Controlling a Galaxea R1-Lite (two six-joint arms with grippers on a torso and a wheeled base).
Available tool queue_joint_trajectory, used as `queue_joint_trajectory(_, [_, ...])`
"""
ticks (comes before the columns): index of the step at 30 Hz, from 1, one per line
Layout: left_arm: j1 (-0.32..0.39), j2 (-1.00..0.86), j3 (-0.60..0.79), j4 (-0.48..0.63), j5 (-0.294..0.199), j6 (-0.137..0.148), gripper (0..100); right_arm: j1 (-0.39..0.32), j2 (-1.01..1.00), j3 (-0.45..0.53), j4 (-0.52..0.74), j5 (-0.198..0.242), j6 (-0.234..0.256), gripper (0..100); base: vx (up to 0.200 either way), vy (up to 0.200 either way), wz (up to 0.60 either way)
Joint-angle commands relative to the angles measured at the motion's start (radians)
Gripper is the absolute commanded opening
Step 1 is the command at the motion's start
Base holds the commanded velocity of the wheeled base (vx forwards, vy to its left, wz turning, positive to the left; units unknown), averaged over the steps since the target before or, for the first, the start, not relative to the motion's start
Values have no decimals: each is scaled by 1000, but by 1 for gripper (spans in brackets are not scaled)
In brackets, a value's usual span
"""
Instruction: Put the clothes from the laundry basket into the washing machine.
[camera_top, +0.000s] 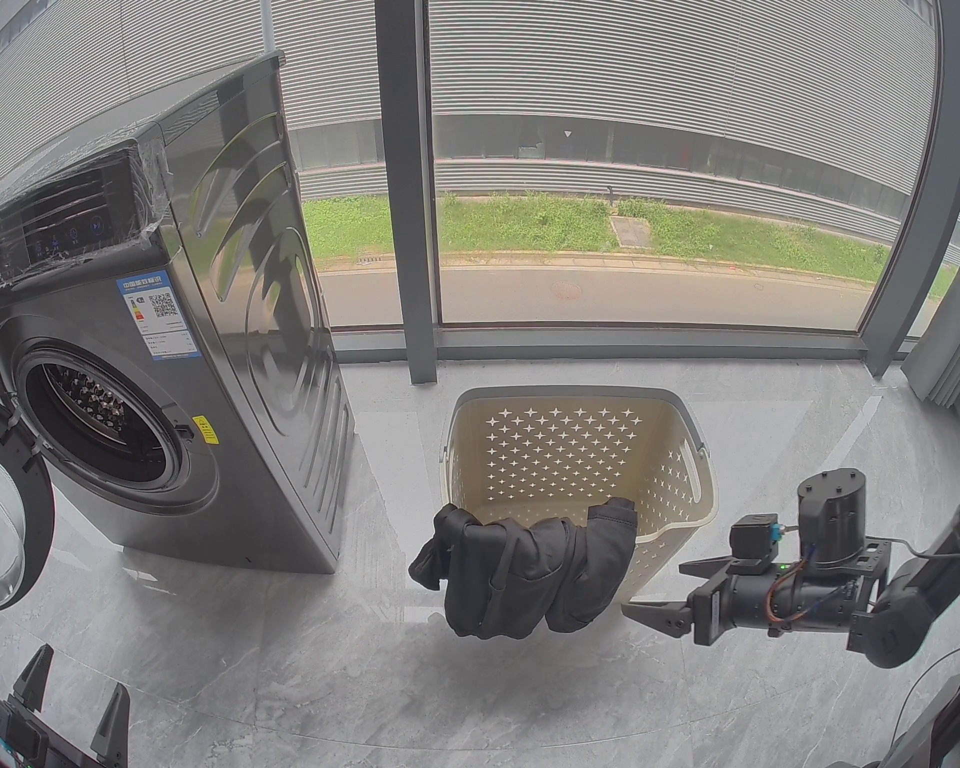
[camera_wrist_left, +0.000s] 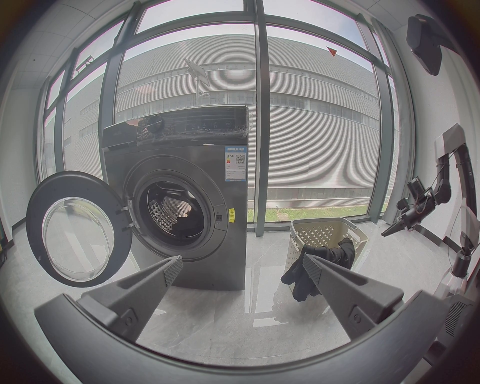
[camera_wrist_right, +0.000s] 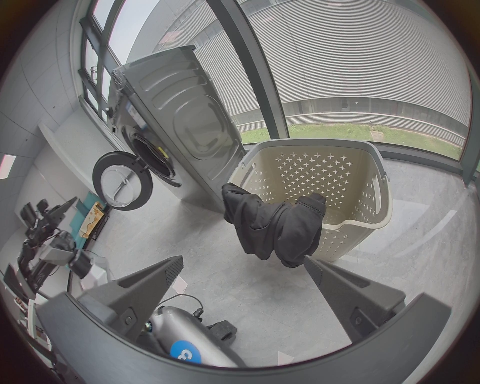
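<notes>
Black garment (camera_top: 530, 575) draped lengthwise along basket (camera_top: 560, 440) near rim, hanging outward

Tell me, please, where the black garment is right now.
In the head view, the garment hangs over the near rim of the basket, right of the washer, with the right gripper to its right.

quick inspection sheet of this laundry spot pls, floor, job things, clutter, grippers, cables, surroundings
surface: glossy grey floor.
job's things: washing machine with its door swung open; laundry basket on the floor beside it; dark garment draped over the basket's near rim, hanging outside.
clutter: flat teal-and-tan item on the floor beyond the door, too small to identify.
grippers: left gripper open, empty, low, facing the machine; right gripper open, empty, beside the basket.
cables: thin wires on the right wrist.
surroundings: tall windows; grass and road outside.
</notes>
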Motion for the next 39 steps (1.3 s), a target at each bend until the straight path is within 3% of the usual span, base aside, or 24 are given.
queue_joint_trajectory(1, [0, -13, 16, 0, 0, 0, 100, 2, 234, -93, -83, -51, 1, 100, 0, 0, 0])
queue_joint_trajectory(12, [0, -13, 16, 0, 0, 0, 100, -16, 357, -276, -57, -111, -10, 100, 0, 0, 0])
queue_joint_trajectory(17, [1, -13, 18, 0, 0, 0, 100, -35, 410, -330, -49, -174, -13, 100, 0, 0, 0])
queue_joint_trajectory(39, [0, -13, 16, 0, 0, 1, 100, -35, 522, -474, -41, -178, -10, 100, 0, 0, 0])
